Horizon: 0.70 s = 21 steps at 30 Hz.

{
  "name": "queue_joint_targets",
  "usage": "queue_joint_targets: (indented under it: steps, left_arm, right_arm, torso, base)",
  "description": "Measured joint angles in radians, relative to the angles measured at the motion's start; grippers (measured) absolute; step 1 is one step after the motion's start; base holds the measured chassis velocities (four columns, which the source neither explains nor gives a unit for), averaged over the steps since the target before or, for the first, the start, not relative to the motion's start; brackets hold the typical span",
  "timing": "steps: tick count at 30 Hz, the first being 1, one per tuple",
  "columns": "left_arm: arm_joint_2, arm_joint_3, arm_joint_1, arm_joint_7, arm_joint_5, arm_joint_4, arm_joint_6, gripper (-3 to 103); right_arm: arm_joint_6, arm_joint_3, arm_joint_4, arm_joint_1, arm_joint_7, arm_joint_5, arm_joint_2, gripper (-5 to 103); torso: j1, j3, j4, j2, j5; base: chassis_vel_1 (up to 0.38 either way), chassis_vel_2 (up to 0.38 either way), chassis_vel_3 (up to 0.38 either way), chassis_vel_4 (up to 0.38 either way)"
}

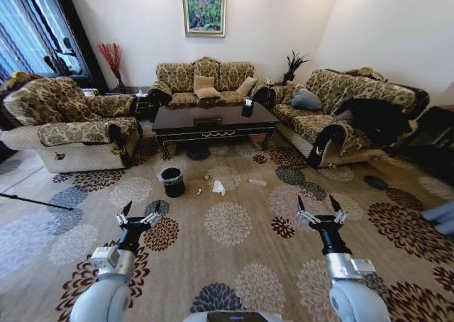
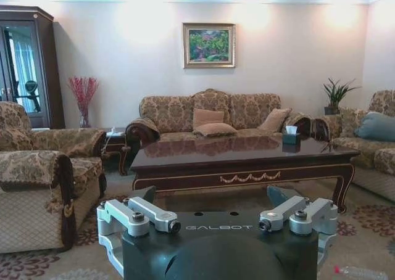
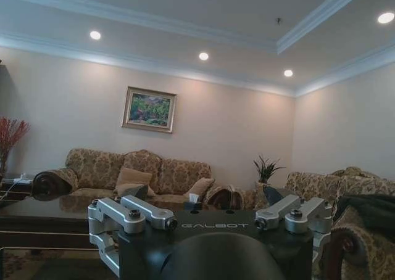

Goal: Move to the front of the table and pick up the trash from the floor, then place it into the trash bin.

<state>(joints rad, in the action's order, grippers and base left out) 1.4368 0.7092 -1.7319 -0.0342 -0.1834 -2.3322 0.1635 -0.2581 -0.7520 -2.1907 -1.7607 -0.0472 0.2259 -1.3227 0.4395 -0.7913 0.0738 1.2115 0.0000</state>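
Note:
The dark glossy table (image 1: 213, 121) stands across the room in front of the back sofa. On the carpet before it stands the small black trash bin (image 1: 172, 181) with a clear liner. To its right lies the trash: a crumpled white tissue (image 1: 218, 187), a tiny white scrap (image 1: 199, 191), a small round bit (image 1: 207, 176) and a clear bottle-like piece (image 1: 257, 182). My left gripper (image 1: 139, 212) and right gripper (image 1: 319, 207) are held out low, both open and empty, well short of the trash. The left wrist view faces the table (image 2: 241, 163) past the open left gripper (image 2: 213, 197).
A patterned armchair (image 1: 71, 127) stands at the left and a long sofa (image 1: 340, 116) with dark clothing at the right. A dark tissue box (image 1: 247, 108) sits on the table. A thin black bar (image 1: 35, 201) lies on the floor at far left. Flowered carpet stretches ahead.

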Motion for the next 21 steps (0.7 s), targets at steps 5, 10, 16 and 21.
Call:
queue_joint_targets:
  steps: [5, 10, 16, 21]
  left_arm:
    - [-0.008, 0.015, 0.011, 0.005, -0.017, 0.001, -0.002, 100]
    - [-0.014, 0.032, 0.006, 0.004, -0.037, -0.006, -0.016, 100]
    - [-0.010, 0.034, 0.002, 0.002, -0.040, 0.010, -0.059, 100]
    - [-0.009, 0.029, -0.005, 0.002, -0.077, 0.004, -0.058, 100]
  right_arm:
    - [0.001, 0.014, 0.001, -0.002, 0.000, -0.020, -0.007, 100]
    - [0.003, 0.009, 0.023, 0.000, 0.000, -0.022, 0.005, 100]
    - [0.010, 0.006, 0.066, 0.004, -0.020, -0.003, 0.007, 100]
    - [0.012, -0.014, 0.059, 0.002, -0.022, -0.019, 0.011, 100]
  torso:
    - [0.000, 0.000, 0.0001, 0.000, -0.0001]
    - [0.000, 0.000, 0.0000, 0.000, -0.0002]
    - [0.000, 0.000, 0.0000, 0.000, 0.0000]
    - [0.000, 0.000, 0.0000, 0.000, 0.0000]
  base:
    - [0.000, 0.000, 0.000, 0.000]
    - [0.000, 0.000, 0.000, 0.000]
    - [0.000, 0.000, 0.000, 0.000]
    - [0.000, 0.000, 0.000, 0.000]
